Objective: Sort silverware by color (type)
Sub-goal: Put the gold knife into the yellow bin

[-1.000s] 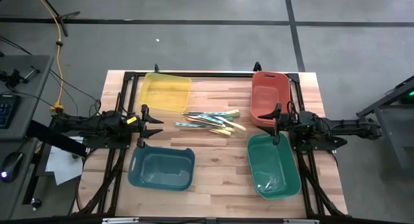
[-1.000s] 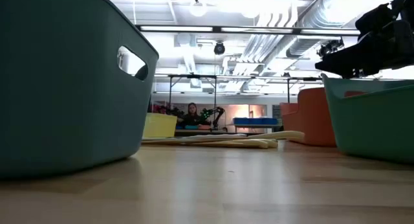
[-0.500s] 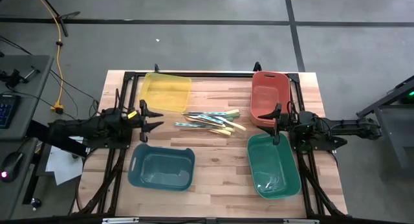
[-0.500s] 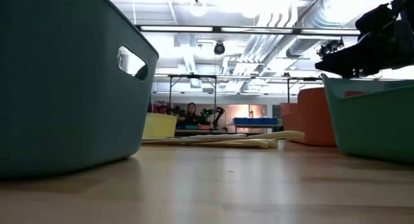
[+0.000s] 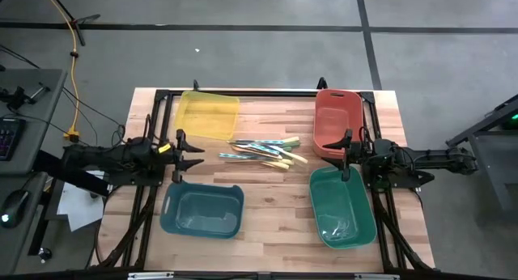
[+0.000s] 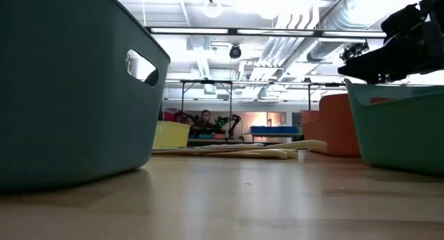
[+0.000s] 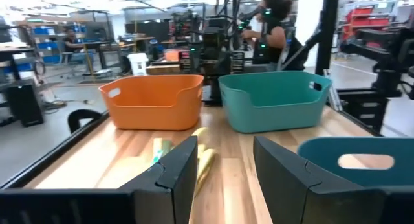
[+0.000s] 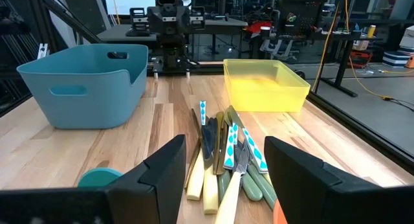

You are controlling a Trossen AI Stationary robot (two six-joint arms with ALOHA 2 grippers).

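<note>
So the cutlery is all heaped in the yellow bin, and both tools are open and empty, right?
Not quite. The cutlery lies on the bare table, between the bins and beside the yellow bin, as the high view shows. The left tool and right tool are indeed open and empty.

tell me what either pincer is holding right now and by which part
Nothing is held. The left pincer and the right pincer are both open and empty, and the silverware lies in a pile on the table between them.

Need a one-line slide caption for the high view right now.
Unsorted silverware piled mid-table between four bins, left end effector and right end effector open and empty on either side.
</note>
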